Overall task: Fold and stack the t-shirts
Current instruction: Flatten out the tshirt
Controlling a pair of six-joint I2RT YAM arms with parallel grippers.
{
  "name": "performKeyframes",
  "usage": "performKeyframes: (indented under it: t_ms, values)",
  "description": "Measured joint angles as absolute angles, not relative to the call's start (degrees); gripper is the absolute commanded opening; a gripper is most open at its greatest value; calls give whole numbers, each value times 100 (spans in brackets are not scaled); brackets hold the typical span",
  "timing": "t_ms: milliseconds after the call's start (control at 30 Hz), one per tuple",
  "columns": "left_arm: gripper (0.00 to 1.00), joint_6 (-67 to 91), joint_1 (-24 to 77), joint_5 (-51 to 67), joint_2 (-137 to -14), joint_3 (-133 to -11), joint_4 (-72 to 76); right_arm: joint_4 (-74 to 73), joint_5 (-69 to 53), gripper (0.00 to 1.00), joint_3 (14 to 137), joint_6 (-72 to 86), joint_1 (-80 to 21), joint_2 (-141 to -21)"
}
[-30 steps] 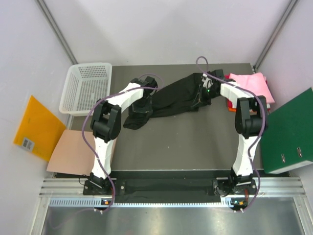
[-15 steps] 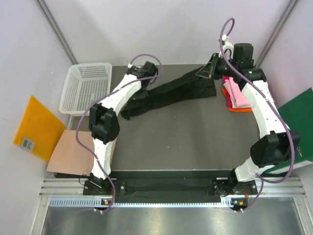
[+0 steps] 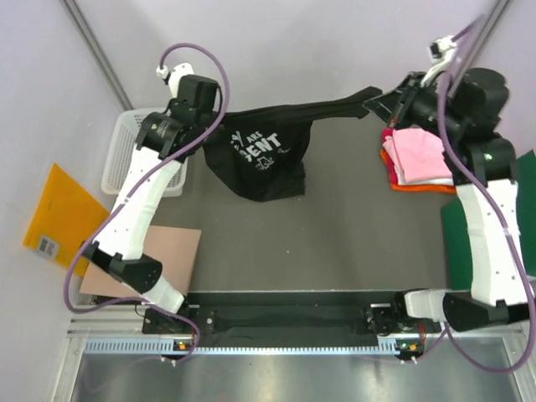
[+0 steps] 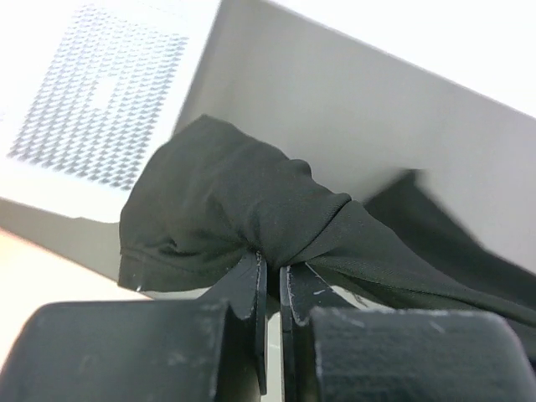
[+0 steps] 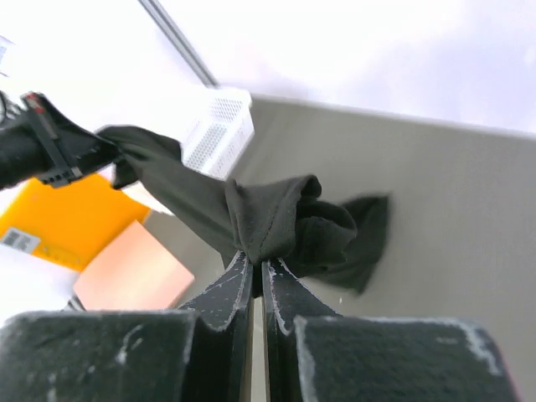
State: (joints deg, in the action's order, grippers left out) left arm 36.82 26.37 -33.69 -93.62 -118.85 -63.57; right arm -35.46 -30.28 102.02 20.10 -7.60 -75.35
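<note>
At the near left a tan sheet [image 3: 180, 251] lay half off the counter [image 3: 352, 243]. More of it showed than a second earlier, because the left arm had risen off it. A yellow envelope [image 3: 52, 219] lay further left. At the near right the green folder [image 3: 456, 251] was largely hidden behind the right arm.

A second before, the black t-shirt [image 3: 260, 159] had lain as a twisted strip across the far half of the counter. Now it hung lifted between the two arms along the far edge. Its upper hem was pulled taut from left to right, and its body sagged under the left end with the white lettering turned up. I could not tell whether the lowest fold touched the counter, and creases left the print only partly readable.

The left fingers [image 4: 261, 276] were pinched tight on one bunched corner of the cloth. The right fingers [image 5: 244, 276] were clamped on the other bunched end. Both arms had been bent low over the counter earlier; now they stood raised and spread toward the far corners.

At the far right the folded stack lay uncovered where the right arm had crossed it. The pink tee [image 3: 416, 155] was on top, an edge of the orange tee [image 3: 404, 187] showed beneath, and a sliver of the red tee [image 3: 387, 134] showed at the stack's far-left corner. Any layers between were too thin to make out. At the far left the white mesh basket [image 3: 117, 172] was half hidden behind the left arm.
</note>
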Motion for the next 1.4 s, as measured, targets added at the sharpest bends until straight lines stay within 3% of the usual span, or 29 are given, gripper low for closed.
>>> performKeyframes:
  t_ms: [333,500,600,733,767,800,833,867,1067,1400]
  values:
    - [0,3153,2869,-1181,-8219,-11469,-5535,-3894,-2307,0,10984,2023,-757,-6222]
    - [0,3273,2993,-1072,-7867,-10921,-5275,-3640,-2272,0,10818,2193,-757,-5994]
    - [0,3551,2991,-1450,-7559,-10320,-5343,-3395,-2488,1,10523,2318,-816,-6423]
    - [0,4156,2945,-1900,-7203,-9185,-5537,-3127,-2554,0,10615,2189,-1358,-8141]
    - [9,4292,2928,-1953,-7168,-8934,-5651,-3122,-2554,0,10718,2130,-1503,-8694]
    - [28,4477,2910,-2029,-7140,-8600,-5771,-3142,-2578,0,10892,2056,-1695,-9321]
    - [53,4678,2888,-2075,-7126,-8270,-5909,-3146,-2580,0,11039,1999,-1855,-9883]
    - [98,4842,2864,-2106,-7155,-7981,-6088,-3229,-2620,0,11238,1938,-2056,-10554]
    - [99,5109,2801,-2078,-7592,-7607,-6630,-3588,-2847,0,11629,1828,-3094,-12514]
    - [94,3312,2818,-1592,-9448,-8739,-5109,-2816,-3623,1,11858,2383,-3393,-12567]
